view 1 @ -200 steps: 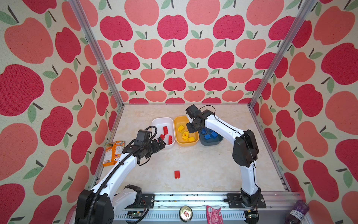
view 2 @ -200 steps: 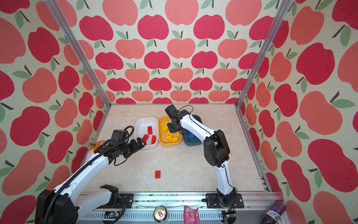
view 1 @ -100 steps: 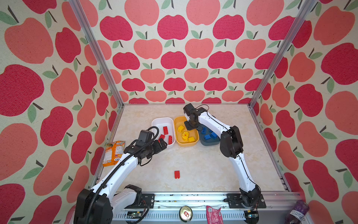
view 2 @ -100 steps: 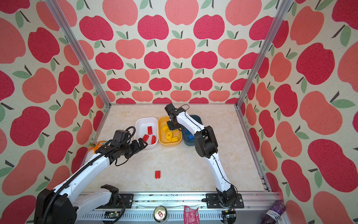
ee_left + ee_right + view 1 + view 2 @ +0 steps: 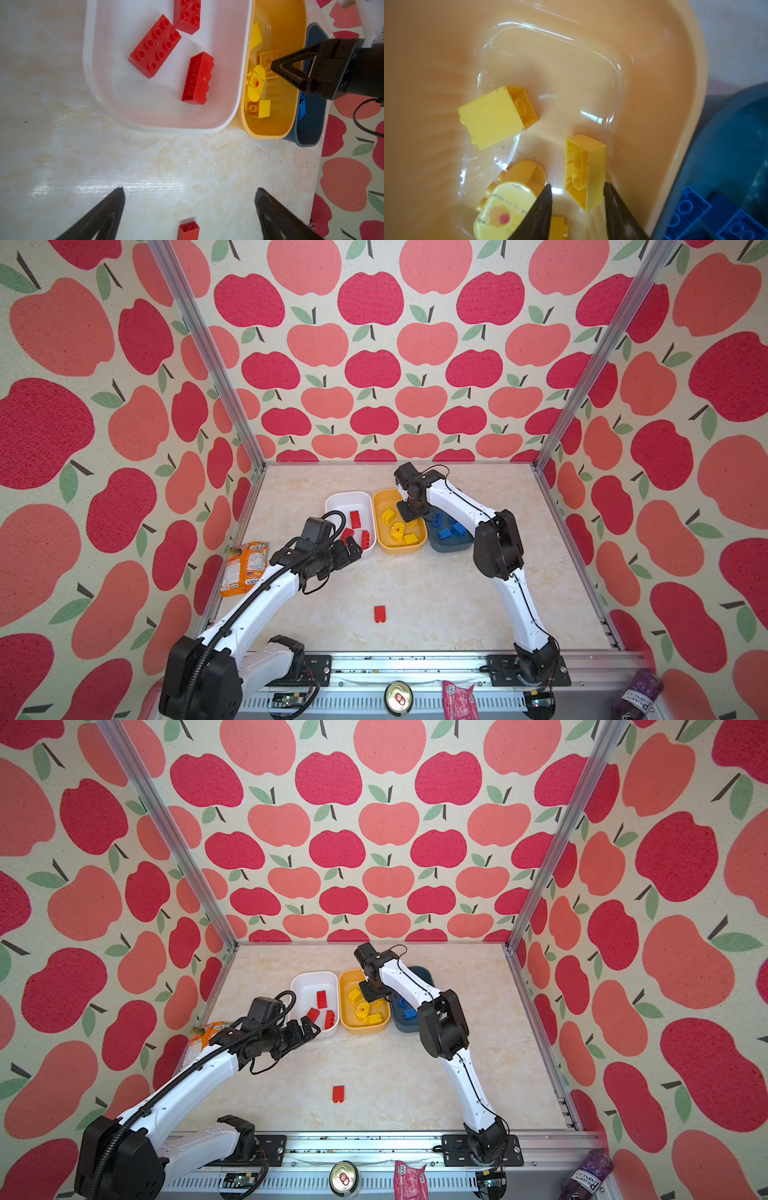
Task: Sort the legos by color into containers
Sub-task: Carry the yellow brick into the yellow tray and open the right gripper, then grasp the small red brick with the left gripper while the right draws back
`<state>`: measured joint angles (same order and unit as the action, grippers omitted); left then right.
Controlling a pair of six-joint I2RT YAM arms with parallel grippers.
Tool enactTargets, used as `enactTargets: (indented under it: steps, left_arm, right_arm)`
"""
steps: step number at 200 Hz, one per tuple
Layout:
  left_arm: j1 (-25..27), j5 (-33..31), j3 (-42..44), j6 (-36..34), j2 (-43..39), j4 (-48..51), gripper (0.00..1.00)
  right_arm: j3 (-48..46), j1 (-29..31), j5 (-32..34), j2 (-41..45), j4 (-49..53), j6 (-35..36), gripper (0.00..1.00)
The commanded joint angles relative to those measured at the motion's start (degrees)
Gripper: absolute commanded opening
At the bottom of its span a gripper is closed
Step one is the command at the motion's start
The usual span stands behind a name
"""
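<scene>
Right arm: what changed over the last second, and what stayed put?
The right hand edged left in both top views over the yellow tub, its elbow swinging inward, and its jaws parted, leaving a yellow brick lying on the tub floor between them. Unchanged: the left hand open beside the white tub, and the loose red brick.

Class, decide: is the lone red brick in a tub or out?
Out: the red brick lies on the marbled tabletop, well clear of the white tub.

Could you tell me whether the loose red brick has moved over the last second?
No; the red brick sits equally far from the white tub as before.
</scene>
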<state>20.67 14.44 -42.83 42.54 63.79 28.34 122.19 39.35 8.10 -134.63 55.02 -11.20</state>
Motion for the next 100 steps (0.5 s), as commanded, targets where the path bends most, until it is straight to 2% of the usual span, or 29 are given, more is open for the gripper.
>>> enactTargets:
  steps: [1,44,100]
  left_arm:
    - [1.0,-1.4,-2.0,-0.8,0.0,2.8,1.00]
    - [4.2,-1.9,-2.1,-0.3,0.7,4.6,0.99]
    - [10.8,-4.4,-1.3,3.6,2.5,5.8,0.98]
  right_arm:
    - [-2.9,0.5,0.6,6.2,0.4,-1.9,0.44]
    - [-13.8,1.4,-0.6,15.6,-2.3,-4.8,0.45]
    - [-30.7,2.0,-5.9,29.2,-7.6,-9.7,0.63]
